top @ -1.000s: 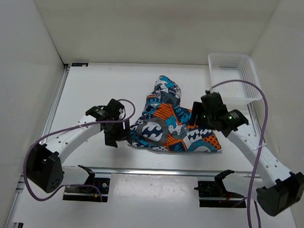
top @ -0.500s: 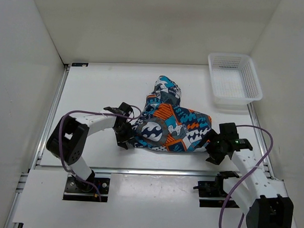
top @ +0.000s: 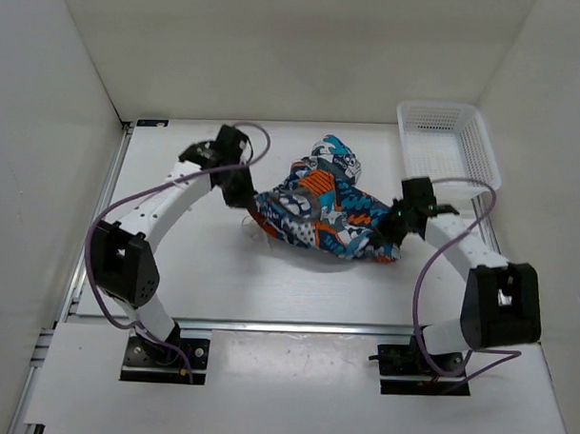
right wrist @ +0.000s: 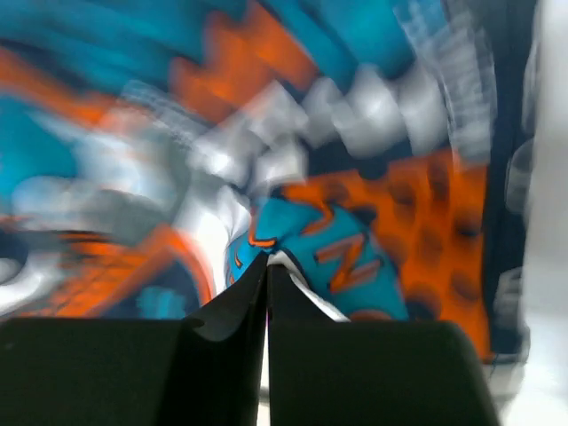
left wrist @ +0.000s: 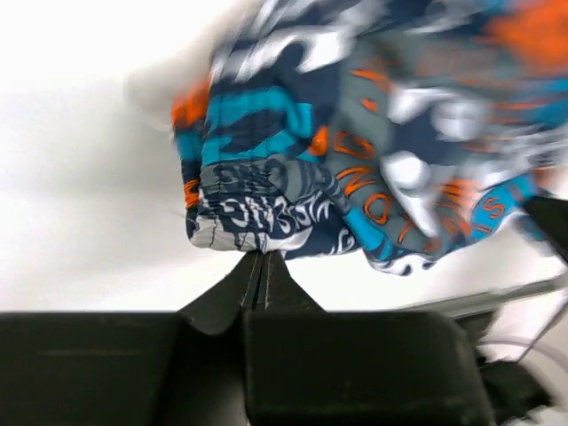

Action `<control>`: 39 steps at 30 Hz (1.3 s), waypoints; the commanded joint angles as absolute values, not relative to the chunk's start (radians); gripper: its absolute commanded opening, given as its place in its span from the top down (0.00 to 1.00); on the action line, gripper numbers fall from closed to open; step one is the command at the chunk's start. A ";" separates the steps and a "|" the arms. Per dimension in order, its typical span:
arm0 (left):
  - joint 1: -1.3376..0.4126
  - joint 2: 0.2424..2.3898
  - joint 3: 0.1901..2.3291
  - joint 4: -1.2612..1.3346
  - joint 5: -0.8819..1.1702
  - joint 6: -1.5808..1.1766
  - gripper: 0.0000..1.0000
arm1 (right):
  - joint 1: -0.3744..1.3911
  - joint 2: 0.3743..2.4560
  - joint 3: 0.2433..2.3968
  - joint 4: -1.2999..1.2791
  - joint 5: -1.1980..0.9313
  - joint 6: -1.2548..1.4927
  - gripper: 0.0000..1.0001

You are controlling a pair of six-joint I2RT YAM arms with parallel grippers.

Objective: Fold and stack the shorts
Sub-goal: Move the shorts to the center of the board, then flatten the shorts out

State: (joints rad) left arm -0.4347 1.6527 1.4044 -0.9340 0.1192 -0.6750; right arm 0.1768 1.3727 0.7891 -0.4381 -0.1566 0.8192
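The shorts (top: 314,210), in orange, teal, navy and white patchwork print, lie bunched in the middle of the table and are stretched between both grippers. My left gripper (top: 247,196) is shut on their left edge. In the left wrist view its jaws (left wrist: 262,257) pinch a gathered navy and white corner of the shorts (left wrist: 355,133), which hang above the white table. My right gripper (top: 392,236) is shut on their right edge. In the blurred right wrist view its jaws (right wrist: 266,264) close on a teal fold of the shorts (right wrist: 373,169).
A white perforated basket (top: 447,156) stands at the back right corner, close behind the right arm. White walls enclose the table on three sides. A metal rail (top: 100,210) runs along the left edge.
Both grippers closed on the shorts' near corners and carried them toward the back of the table. The flat shorts are now bunched and partly lifted.
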 commanded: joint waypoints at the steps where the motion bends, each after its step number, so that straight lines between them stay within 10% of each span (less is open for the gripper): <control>1: -0.378 1.647 1.688 -1.101 0.035 -0.585 0.90 | 0.178 1.443 1.179 -0.389 -0.152 0.734 1.00; 6: -0.250 1.798 2.291 -1.274 0.089 -0.520 0.90 | 0.178 1.558 1.719 -0.584 -0.123 0.652 1.00; 10: -0.172 1.726 2.323 -1.246 0.175 -0.520 0.90 | 0.167 1.578 1.982 -0.702 -0.133 0.588 1.00; 18: -0.211 1.305 1.708 -1.105 0.224 -0.529 0.87 | 0.167 1.177 1.385 -0.631 -0.042 0.544 1.00; 20: -0.212 1.214 1.356 -1.010 0.259 -0.581 0.51 | 0.179 1.055 1.196 -0.621 -0.015 0.554 0.87; 22: -0.212 1.148 1.088 -0.967 0.282 -0.621 0.16 | 0.179 0.991 0.959 -0.621 -0.003 0.575 0.47; 24: -0.212 1.147 1.002 -0.966 0.282 -0.621 0.15 | 0.179 0.931 0.858 -0.649 0.008 0.592 0.23; 26: -0.212 1.147 0.982 -0.966 0.261 -0.621 0.14 | 0.179 0.896 0.811 -0.719 0.047 0.612 0.21; 29: -0.212 1.138 1.017 -0.988 0.207 -0.621 0.34 | 0.170 0.876 0.828 -0.787 0.118 0.621 0.32; 30: -0.212 1.138 1.017 -0.999 0.196 -0.630 0.60 | 0.170 0.876 0.839 -0.796 0.129 0.621 0.50; 34: -0.222 1.186 0.988 -1.000 0.210 -0.689 0.85 | 0.161 0.897 0.870 -0.824 0.137 0.667 0.90; 37: -0.284 1.209 0.908 -0.918 0.285 -0.770 0.59 | 0.161 0.939 0.836 -0.813 0.083 0.680 0.90; 39: -0.348 1.254 0.894 -0.870 0.285 -0.819 0.15 | 0.152 0.952 0.807 -0.769 0.016 0.702 0.82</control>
